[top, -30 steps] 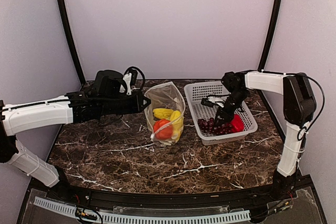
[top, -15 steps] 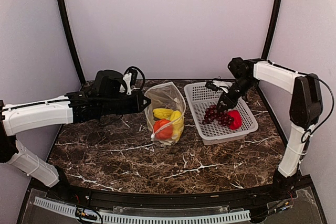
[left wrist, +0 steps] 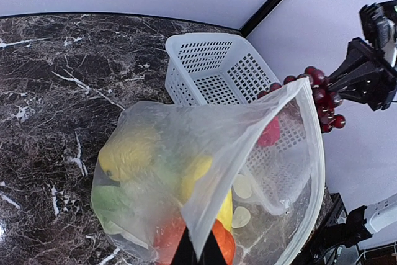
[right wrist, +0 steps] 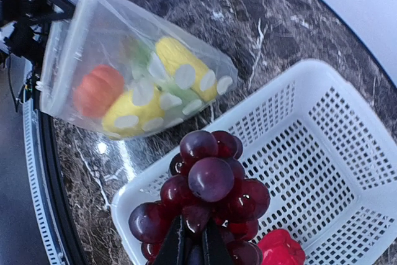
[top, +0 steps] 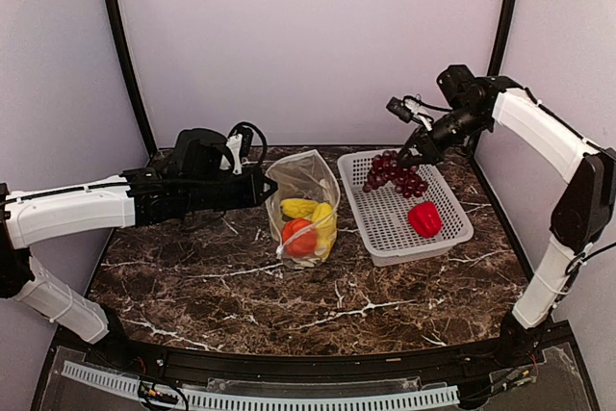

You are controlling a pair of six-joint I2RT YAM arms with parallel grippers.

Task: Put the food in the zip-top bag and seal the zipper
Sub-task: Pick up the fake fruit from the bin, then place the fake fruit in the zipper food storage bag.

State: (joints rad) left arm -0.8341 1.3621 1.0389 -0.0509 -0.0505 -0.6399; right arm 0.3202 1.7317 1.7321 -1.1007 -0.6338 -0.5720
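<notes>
Now that the right pincer (top: 412,151), pinching the grapes (top: 395,173), has lifted them above the basket (top: 383,220) (upper right), they can go to the bag (top: 306,180), centre, pinched open by the left pincer (top: 266,186).

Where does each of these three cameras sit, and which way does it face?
Top external: above and behind the bases, looking down on the table; left arm and right arm show.
Left wrist: on the left arm, looking past the left gripper over the zip-top bag it pinches, toward the basket.
Right wrist: on the right arm, looking down past the right gripper and the grapes it holds.
Shared: both wrist views show bag, basket, grapes.
</notes>
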